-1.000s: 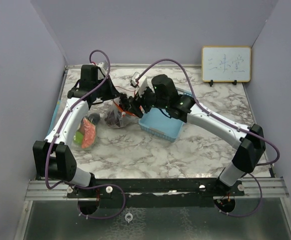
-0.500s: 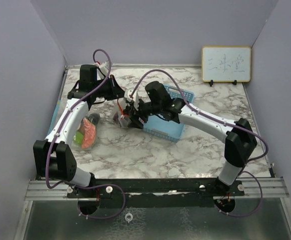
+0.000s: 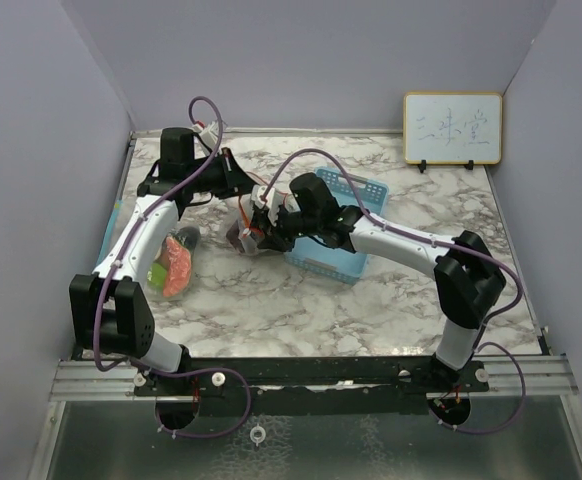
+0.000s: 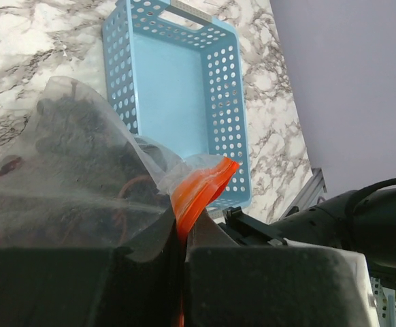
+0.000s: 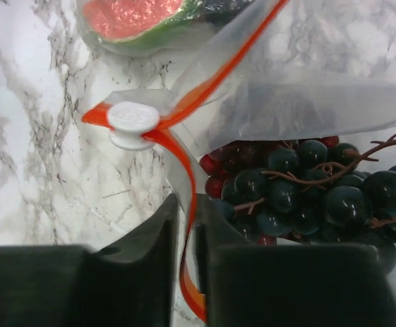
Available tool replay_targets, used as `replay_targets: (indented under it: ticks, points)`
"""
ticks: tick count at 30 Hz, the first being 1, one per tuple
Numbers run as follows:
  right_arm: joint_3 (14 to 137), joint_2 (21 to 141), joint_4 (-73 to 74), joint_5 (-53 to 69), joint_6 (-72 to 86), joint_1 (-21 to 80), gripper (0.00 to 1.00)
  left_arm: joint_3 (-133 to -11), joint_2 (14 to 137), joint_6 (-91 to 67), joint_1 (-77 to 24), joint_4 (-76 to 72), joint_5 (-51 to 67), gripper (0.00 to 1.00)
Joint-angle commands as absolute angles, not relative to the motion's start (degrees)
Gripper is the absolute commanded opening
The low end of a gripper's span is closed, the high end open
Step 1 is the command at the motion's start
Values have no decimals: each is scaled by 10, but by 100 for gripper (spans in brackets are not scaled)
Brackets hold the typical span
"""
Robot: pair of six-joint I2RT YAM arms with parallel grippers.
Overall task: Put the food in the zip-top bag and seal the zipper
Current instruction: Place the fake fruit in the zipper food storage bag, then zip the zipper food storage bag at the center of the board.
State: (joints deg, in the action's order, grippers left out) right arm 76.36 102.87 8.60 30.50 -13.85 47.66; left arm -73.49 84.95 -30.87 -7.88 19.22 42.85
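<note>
A clear zip-top bag (image 3: 239, 236) with an orange zipper strip (image 5: 183, 163) lies between the two arms. Dark purple grapes (image 5: 307, 194) show through its film, with red ones beside them. My left gripper (image 4: 182, 228) is shut on the orange corner of the bag (image 4: 201, 185), holding it up. My right gripper (image 5: 186, 208) is shut on the orange strip just below the white slider (image 5: 133, 122). A red watermelon wedge (image 5: 133, 15) under clear film (image 3: 174, 262) lies farther left, by the left arm.
A light-blue perforated basket (image 3: 333, 258) stands right of the bag, under the right arm, with nothing showing inside it (image 4: 174, 88). A small whiteboard (image 3: 452, 128) leans on the back wall at the right. Purple walls enclose the marble table.
My right gripper has moved down onto the bag and has shut on the orange zipper strip. My left gripper has kept its hold on the bag corner.
</note>
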Motion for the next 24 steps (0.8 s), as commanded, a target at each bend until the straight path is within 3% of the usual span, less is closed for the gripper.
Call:
replay_targets:
  ticks: [1,6,8,10,13,15,16,22,24]
  points:
    - [782,1045,38,295,-108,475,3,-734,846,-321,-75,137,488,0]
    - [793,1024,57,229,-73,475,2,-737,849,-281,-68,175,464,0]
    - [794,1005,59,199,-56,473,2,-742,849,-241,-62,211,436,16]
    - [804,993,66,184,-43,471,2,-752,841,-197,-52,253,405,25]
    - [829,995,94,180,-31,467,2,-756,805,-152,-33,283,341,57]
    - [842,1003,108,186,-23,464,2,-756,782,-125,-23,294,297,94]
    - [846,1005,111,189,-20,463,2,-760,773,-107,-20,304,285,98]
    - [887,1015,141,214,-26,451,2,-743,707,-16,-11,312,251,99]
    - [896,1019,147,215,-31,447,2,-730,684,8,-11,304,286,92]
